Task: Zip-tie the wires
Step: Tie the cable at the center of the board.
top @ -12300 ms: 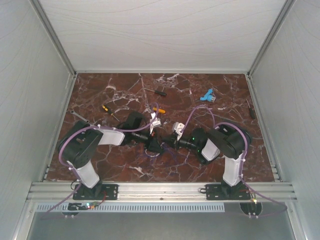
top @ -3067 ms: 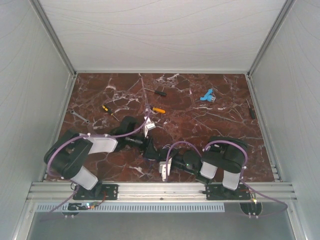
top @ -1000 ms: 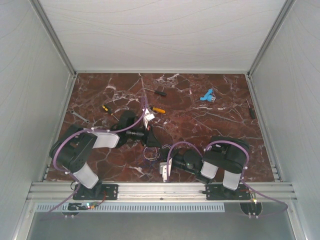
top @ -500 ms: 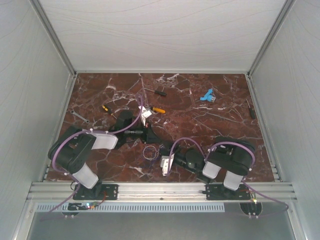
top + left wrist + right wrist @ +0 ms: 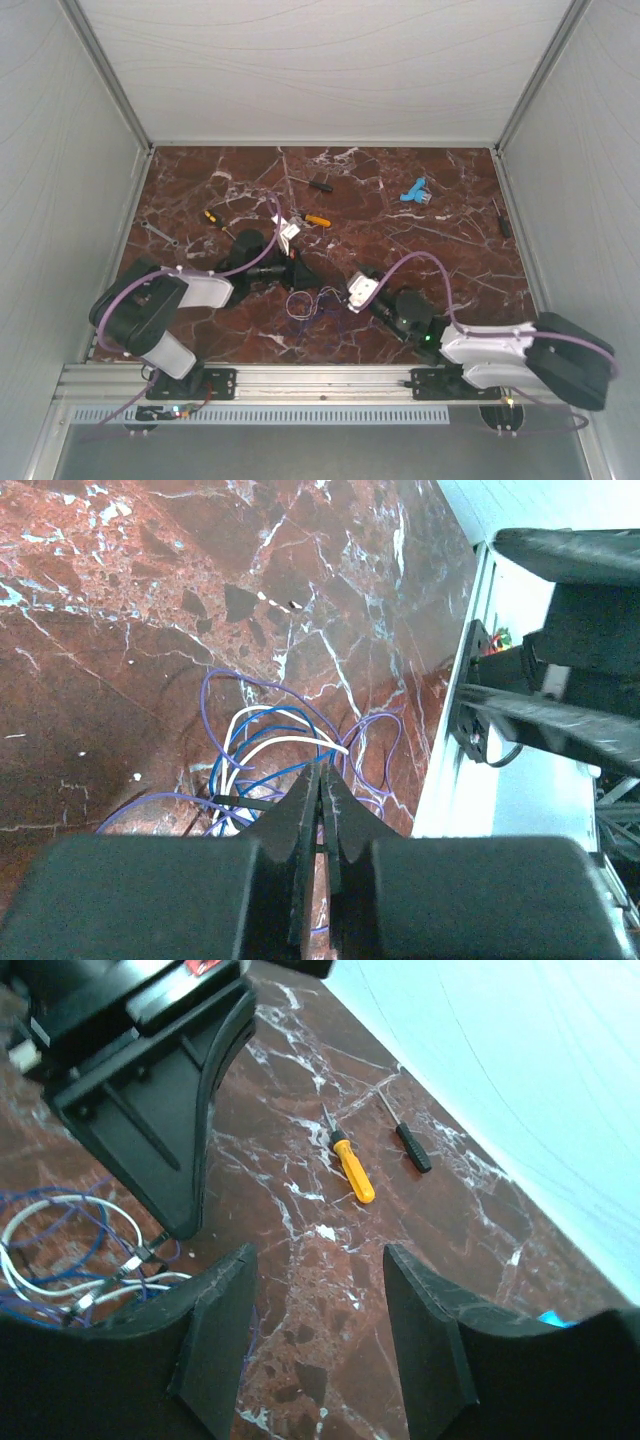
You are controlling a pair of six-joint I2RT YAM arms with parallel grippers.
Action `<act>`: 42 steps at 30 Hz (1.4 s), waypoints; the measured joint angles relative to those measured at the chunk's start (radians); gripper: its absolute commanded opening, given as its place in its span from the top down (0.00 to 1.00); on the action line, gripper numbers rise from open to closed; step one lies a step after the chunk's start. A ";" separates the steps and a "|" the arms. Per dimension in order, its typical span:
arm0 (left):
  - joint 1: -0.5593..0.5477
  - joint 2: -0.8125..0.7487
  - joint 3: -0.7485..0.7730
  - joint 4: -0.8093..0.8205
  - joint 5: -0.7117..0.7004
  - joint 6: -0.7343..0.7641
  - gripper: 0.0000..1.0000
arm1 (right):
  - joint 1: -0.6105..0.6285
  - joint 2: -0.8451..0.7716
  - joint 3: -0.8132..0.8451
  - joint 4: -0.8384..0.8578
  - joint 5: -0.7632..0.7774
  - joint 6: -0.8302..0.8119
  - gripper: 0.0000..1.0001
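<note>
The wires [image 5: 300, 303] are lying in loose blue and white loops on the desk [image 5: 450, 230] near its front middle. The left gripper [image 5: 322, 776] is pressing its jaws together right over them, beside a thin dark strip [image 5: 238, 802], likely a tie; whether it is pinching anything I cannot tell. The right gripper [image 5: 320, 1335] is hovering just beside the loops, jaws spread and empty. The cinching step is seemingly in hand, calling next for the right gripper to be catching the strip's tail while the left is steadying the bundle.

No legible text, label, brand or number appears in any view.
</note>
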 measured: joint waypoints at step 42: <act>-0.018 -0.050 -0.009 -0.047 -0.201 -0.104 1.00 | -0.014 0.212 0.538 -0.988 0.017 1.148 0.71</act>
